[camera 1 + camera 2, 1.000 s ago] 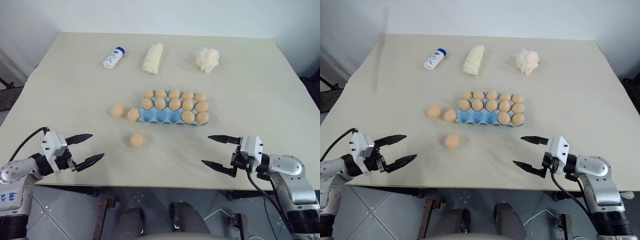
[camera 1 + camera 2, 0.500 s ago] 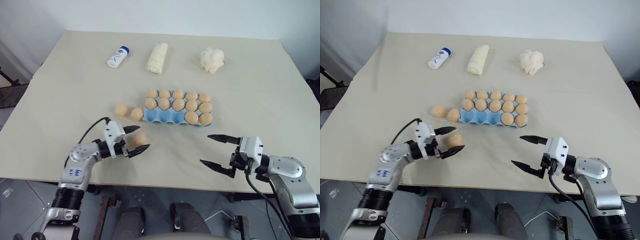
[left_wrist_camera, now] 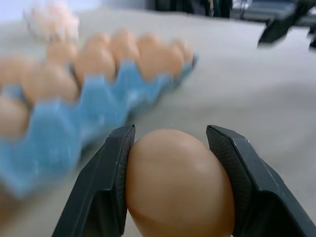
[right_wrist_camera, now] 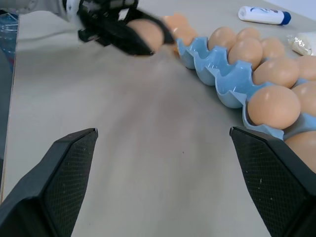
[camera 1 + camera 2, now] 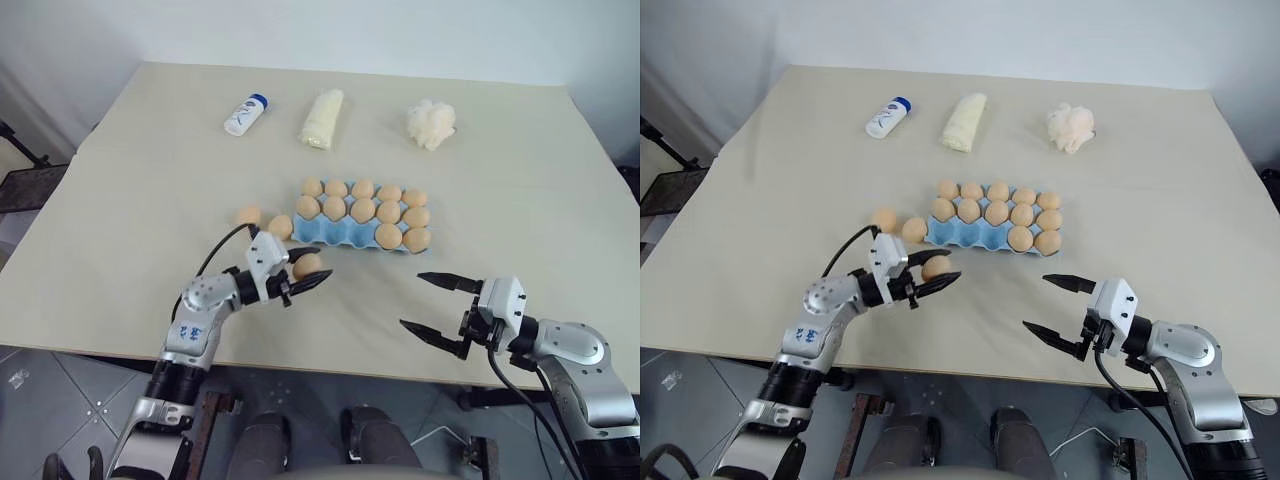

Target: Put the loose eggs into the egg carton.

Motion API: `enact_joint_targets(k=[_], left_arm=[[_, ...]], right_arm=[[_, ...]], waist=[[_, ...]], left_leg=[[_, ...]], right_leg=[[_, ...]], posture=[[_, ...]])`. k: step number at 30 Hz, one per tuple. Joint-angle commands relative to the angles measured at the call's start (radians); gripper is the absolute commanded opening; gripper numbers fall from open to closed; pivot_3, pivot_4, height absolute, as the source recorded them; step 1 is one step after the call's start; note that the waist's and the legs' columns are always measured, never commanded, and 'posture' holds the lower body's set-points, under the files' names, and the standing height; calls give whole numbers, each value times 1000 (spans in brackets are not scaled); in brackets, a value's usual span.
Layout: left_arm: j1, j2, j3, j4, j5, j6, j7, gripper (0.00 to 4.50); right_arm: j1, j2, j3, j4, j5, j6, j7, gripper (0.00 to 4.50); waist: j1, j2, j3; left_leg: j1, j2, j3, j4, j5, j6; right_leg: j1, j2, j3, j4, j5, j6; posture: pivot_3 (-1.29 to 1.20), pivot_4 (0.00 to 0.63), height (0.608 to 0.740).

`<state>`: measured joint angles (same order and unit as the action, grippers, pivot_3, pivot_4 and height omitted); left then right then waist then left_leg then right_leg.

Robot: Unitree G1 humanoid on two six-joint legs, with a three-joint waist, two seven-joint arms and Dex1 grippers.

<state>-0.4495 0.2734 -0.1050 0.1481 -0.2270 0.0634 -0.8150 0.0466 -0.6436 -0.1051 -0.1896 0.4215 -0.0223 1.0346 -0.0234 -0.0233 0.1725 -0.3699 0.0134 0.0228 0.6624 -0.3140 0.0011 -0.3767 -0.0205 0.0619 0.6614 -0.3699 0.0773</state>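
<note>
a: what is held? where is the egg carton [image 5: 345,232]?
b: one egg [image 3: 178,182] is clamped by the left gripper [image 5: 307,272], just off the mid-table carton's near-left corner; the right gripper [image 5: 438,305] is spread wide.
a: clutter?
b: two eggs [image 5: 265,221] beside the carton; bottle [image 5: 244,113], cloth roll [image 5: 324,118], fluffy lump [image 5: 430,122] along the far edge.

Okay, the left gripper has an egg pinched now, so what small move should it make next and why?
Probably keep the egg raised and carry it toward the egg carton's near row. The left gripper is shut on the egg, up off the table just short of the carton, and the near row has empty blue cups at its left end. Staying raised should clear the carton's rim.
</note>
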Motion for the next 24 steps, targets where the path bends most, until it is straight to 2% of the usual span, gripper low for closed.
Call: enact_joint_targets(k=[1, 5, 13, 14, 16, 19, 24], left_arm=[[-103, -62, -23, 57, 20, -2, 46, 2281], [-259, -143, -15, 286, 71, -88, 127, 2281], [-446, -239, 12, 639, 82, -230, 132, 2281], [-453, -244, 15, 657, 76, -242, 112, 2493], [-446, -245, 3, 658, 77, -266, 49, 2924], [-408, -223, -4, 604, 85, -289, -2, 3858], [-267, -115, 16, 381, 45, -229, -87, 3858]], right_arm=[[7, 7, -27, -27, 9, -22, -17, 4500], [25, 13, -35, -45, 6, -17, -44, 4500], [63, 19, -61, -93, 10, -12, -90, 4500], [67, 21, -62, -97, 11, -12, -96, 4500], [74, 22, -60, -105, 13, -10, -102, 4500], [82, 23, -58, -115, 16, -7, -107, 4500], [82, 23, -54, -116, 23, -11, -101, 4500]], waist=[[3, 0, 0], [3, 0, 0], [2, -2, 1], [2, -2, 1], [1, -2, 1], [-1, -1, 1], [-7, -1, 2]], left_leg=[[0, 0, -1, 1, 0, 0], [0, -1, -1, 1, 0, 0], [-1, -1, -1, 1, 0, 0], [-1, -1, -1, 1, 0, 0], [-1, -1, -1, 1, 0, 0], [-1, -1, -1, 0, 0, -1], [0, -1, -1, 0, 1, -2]], right_leg=[[0, 0, -1, 0, 0, 0], [1, 0, -1, 0, 0, 0], [1, 0, -2, -1, 0, 0], [1, 0, -2, -1, 0, 0], [1, 0, -2, -1, 0, 1], [0, 0, -2, -1, 0, 1], [0, 0, -2, 0, 0, 1]], posture=[[0, 150, 740], [0, 150, 740], [0, 150, 740], [0, 150, 740], [0, 150, 740], [0, 150, 740], [0, 150, 740]])
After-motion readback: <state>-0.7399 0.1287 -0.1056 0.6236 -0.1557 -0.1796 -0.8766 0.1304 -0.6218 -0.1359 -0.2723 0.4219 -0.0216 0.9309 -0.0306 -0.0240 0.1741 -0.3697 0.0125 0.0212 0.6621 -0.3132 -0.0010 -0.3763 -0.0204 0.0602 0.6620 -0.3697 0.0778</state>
